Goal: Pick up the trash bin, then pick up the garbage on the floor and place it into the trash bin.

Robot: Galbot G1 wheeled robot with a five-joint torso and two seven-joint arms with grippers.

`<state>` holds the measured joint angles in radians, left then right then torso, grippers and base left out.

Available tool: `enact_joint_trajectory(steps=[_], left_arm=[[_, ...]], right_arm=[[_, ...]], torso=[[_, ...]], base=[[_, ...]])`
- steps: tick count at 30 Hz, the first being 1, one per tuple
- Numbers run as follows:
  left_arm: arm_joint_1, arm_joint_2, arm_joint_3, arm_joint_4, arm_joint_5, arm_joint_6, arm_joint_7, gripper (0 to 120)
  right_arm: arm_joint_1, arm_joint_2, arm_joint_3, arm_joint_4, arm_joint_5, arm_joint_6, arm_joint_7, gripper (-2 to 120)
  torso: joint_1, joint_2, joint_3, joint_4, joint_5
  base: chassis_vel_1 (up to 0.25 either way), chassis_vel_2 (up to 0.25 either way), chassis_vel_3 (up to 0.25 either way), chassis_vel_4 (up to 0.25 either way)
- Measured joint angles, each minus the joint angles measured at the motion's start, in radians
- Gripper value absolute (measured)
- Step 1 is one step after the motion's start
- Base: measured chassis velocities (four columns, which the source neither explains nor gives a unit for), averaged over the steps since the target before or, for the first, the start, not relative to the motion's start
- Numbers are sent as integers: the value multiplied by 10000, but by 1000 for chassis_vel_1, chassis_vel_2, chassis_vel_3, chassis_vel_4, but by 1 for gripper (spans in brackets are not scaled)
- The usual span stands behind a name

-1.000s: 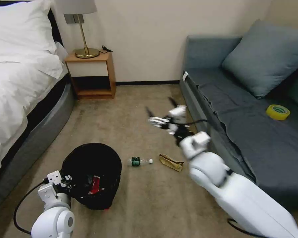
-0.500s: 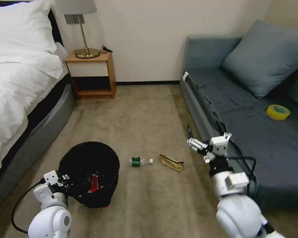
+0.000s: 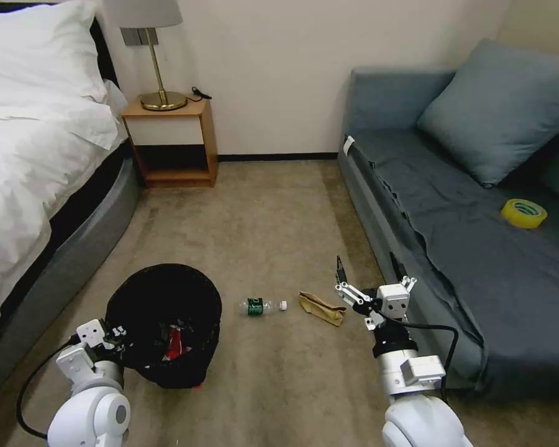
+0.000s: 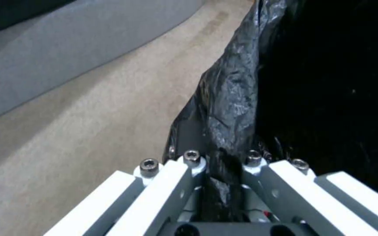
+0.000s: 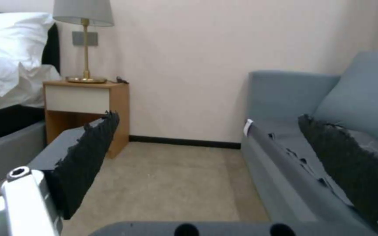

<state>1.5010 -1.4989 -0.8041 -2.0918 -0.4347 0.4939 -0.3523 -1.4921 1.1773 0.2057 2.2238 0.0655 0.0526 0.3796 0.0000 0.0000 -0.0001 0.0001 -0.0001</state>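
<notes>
Your left gripper [image 3: 113, 336] sits lower left of the head frame, clamped on the near rim of the trash bin [image 3: 163, 323]. The left wrist view confirms what the head cam can't: fingers [image 4: 171, 183] pinched together on the black liner [image 4: 228, 108], carpet beside it.

The bin holds a red-and-white wrapper [image 3: 175, 343]; anything else in there is too dark to tell.

On the floor at frame centre you've got the small bottle [image 3: 263, 305] and, just right of it, the crumpled brown paper [image 3: 321, 308], apart from each other.

Your right gripper [image 3: 343, 282] hangs right of centre, just beside the paper and probably above it, not touching. The right wrist view shows its pads [image 5: 88, 154] spread wide with nothing between, pointing toward the nightstand [image 5: 84, 108] and the sofa [image 5: 294, 108].
</notes>
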Motion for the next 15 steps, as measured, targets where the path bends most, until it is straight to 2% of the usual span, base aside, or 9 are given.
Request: enact_joint_trajectory(steps=[8, 15], left_arm=[[-56, 45, -221, -8, -124, 40, -1, 2], [-108, 59, -325, 6, -160, 50, -5, 2]], right_arm=[[268, -139, -82, -237, 84, -22, 8, 100], [567, -276, -144, -423, 217, -141, 18, 100]], torso=[[1, 0, 2, -1, 1], [0, 0, 1, 0, 1]], base=[[-160, 154, 165, -157], [-100, 110, 109, -109]])
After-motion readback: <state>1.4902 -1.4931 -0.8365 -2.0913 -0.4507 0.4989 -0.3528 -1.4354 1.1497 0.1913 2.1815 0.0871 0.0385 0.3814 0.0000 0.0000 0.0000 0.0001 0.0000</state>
